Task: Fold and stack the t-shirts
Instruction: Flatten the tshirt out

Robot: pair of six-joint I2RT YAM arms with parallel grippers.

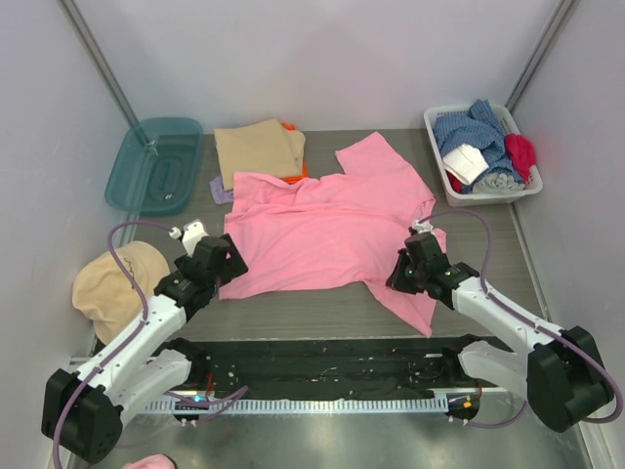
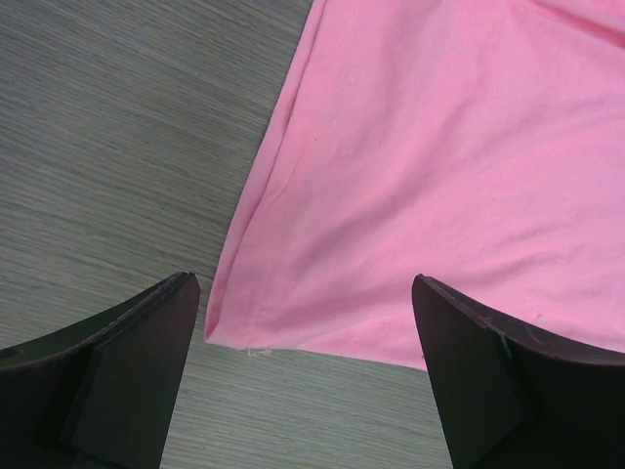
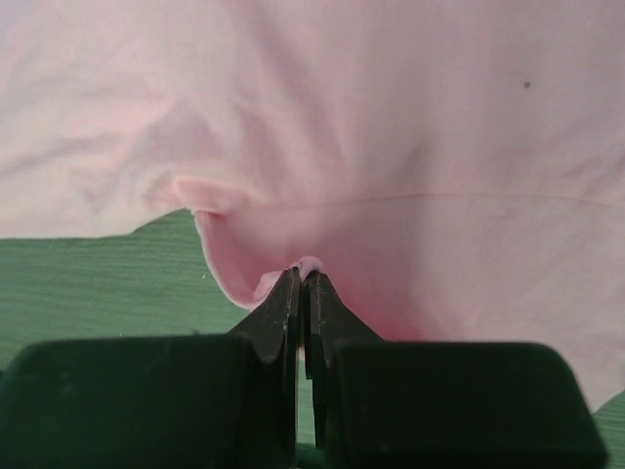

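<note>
Black fingers of the right gripper clench a small pucker of the bright pink t-shirt, jaws pressed together on the cloth at its near-right edge, close to the sleeve that trails toward the arm bases. Across the table, the left gripper hangs wide apart and holds nothing, its two dark pads framing the shirt's near-left hem corner, which lies flat on the grey wood-grain surface. Seen from above, the pink garment sprawls unfolded over the middle of the table, hem to the left and both sleeves splayed at the right, with the two arms posted at its near corners. Beyond it, at the far edge, a tan t-shirt sits folded atop an orange t-shirt, while a sliver of lilac cloth peeks out just beside the pile. A teal plastic tub stands at far left, a tan cap near the left arm, and a white basket of mixed clothes at far right. By the look of it, part of the stack is built; the pink shirt has yet to take its first fold, then must join the pile.
</note>
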